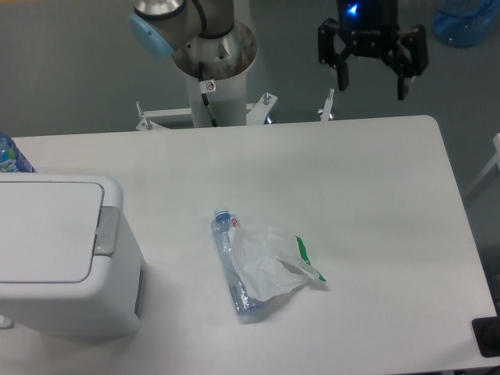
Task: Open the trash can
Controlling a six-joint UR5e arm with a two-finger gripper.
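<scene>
The trash can [58, 254] sits at the eight o'clock corner of the white bench [351, 195], its flat lid down and the grey push tab [107, 231] on its right edge. The hand [373, 82] hangs beyond the far edge at one o'clock, fingers spread apart and holding nothing. Near the centre lies a clear bottle [231, 269] touching a white and green bag [269, 266].

The white table [367, 195] carries the trash can [62, 258] at its left, and a clear bottle [230, 269] with a bag [269, 262] near the middle.
</scene>
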